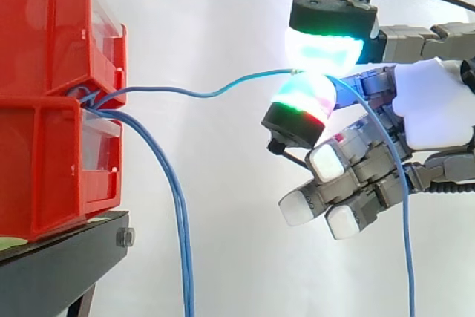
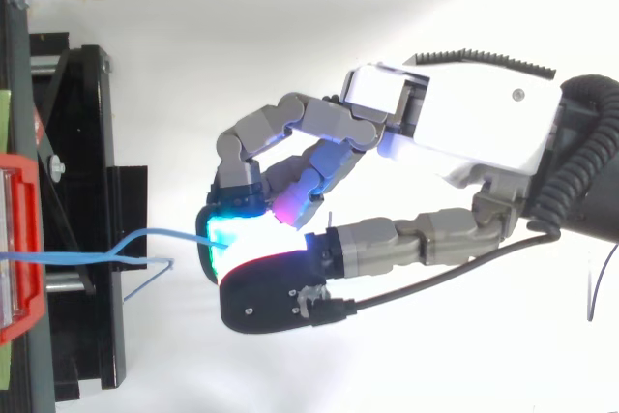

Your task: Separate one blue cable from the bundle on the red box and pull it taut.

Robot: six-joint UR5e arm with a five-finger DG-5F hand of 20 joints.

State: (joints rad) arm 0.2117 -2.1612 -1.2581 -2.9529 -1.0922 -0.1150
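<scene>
Two stacked red bins [image 1: 52,102] stand at the left on a black stand [image 1: 59,257]. A bundle of blue cables [image 1: 178,235] comes out between the bins and hangs down beside the stand. One blue cable [image 1: 215,93] runs out rightward from the bundle, slightly wavy, to my hand [image 1: 434,105]. The hand is shut on this cable, pinching it between two glowing fingertips [image 1: 323,50] to the right of the bins. Behind the pinch, the cable's free end [image 1: 404,206] drops down past the other curled fingers. From above, the same cable [image 2: 155,235] leads from the red bin [image 2: 21,239] to the pinch.
A white curtain hangs behind everything. Open space lies between the bins and the hand. The black stand's frame [image 2: 82,220] extends beyond the bin's edge in the top view.
</scene>
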